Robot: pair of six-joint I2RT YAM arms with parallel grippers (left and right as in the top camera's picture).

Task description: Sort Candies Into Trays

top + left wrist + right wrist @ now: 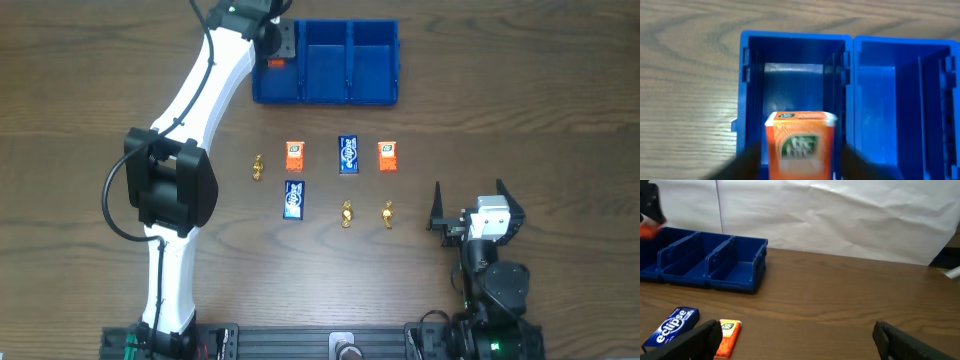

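Here's the left hand (277,52) up at the far end of the desk (520,120), its fingers opening on either side of an orange box (800,145), which is dropping into the left compartment (795,75) of the blue three-part tray (325,62). The box has a green-and-white logo on its face. The right hand (470,200) is raised near its own base, fingers spread wide and gripping nothing. Between the two, out on the wood, lie two more orange boxes (295,156) (387,156), two blue packs (348,155) (293,200) with white lettering, and three gold-wrapped sweets (258,167) (347,214) (388,213), all well apart from the tray.
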